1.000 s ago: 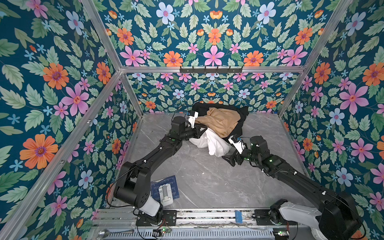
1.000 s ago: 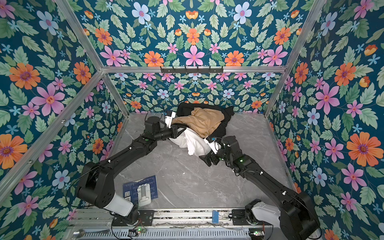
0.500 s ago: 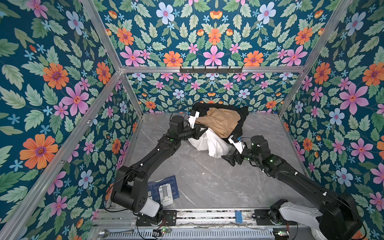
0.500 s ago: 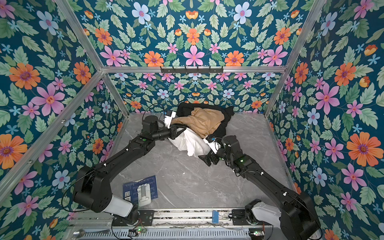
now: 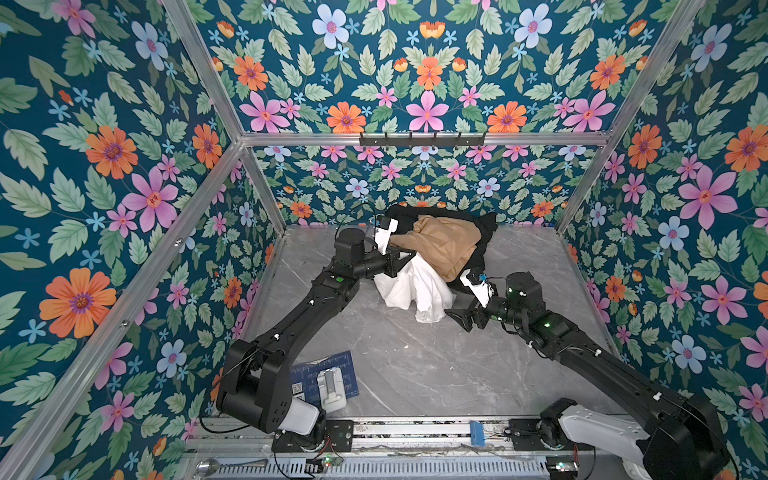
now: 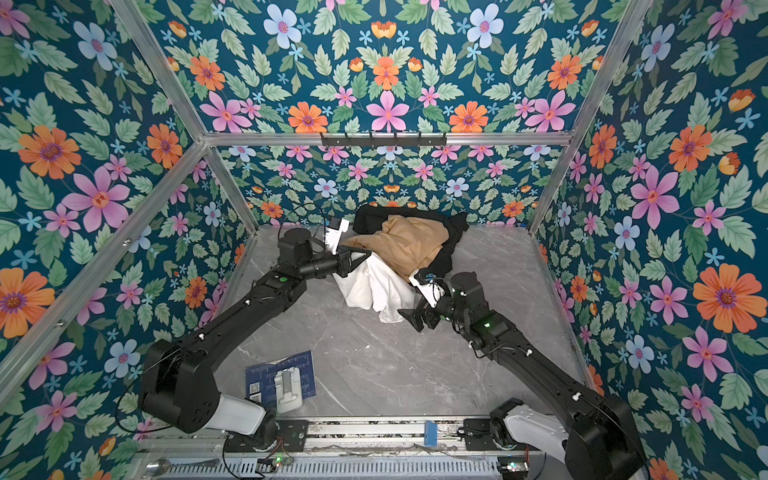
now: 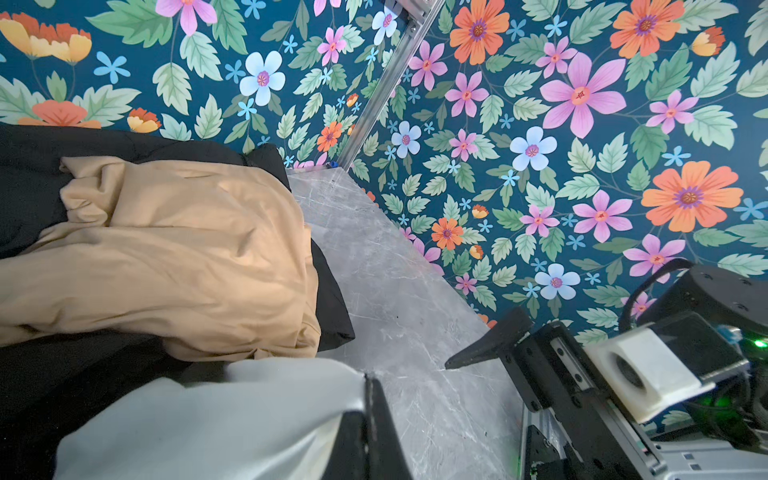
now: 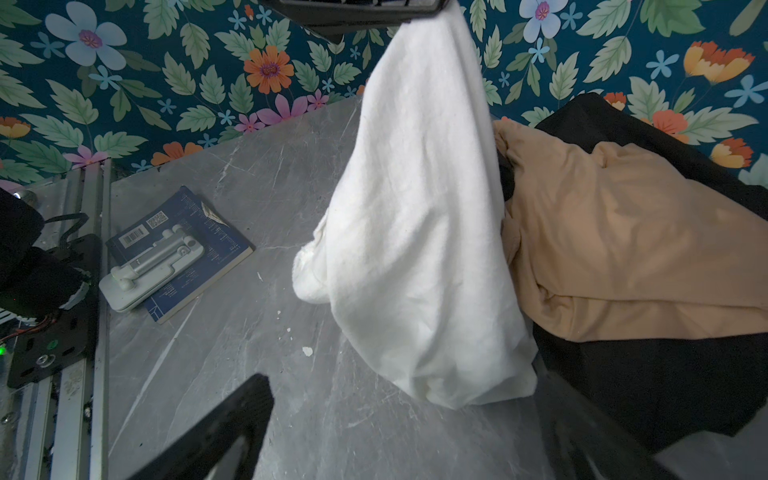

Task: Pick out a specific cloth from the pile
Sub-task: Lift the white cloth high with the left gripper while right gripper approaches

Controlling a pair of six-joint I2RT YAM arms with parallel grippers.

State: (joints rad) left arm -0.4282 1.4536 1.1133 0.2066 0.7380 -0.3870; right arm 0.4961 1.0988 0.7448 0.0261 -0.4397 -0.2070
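Left end effector (image 5: 408, 254) has crept up a touch since a second ago. It's clamped on the top of the cloth (image 5: 411, 291), which hangs like a tent with its bottom on the surface (image 5: 395, 357), right against the pile (image 5: 444, 245). Right end effector (image 5: 458, 318) sits just beside the cloth — jaws spread wide, holding nothing.
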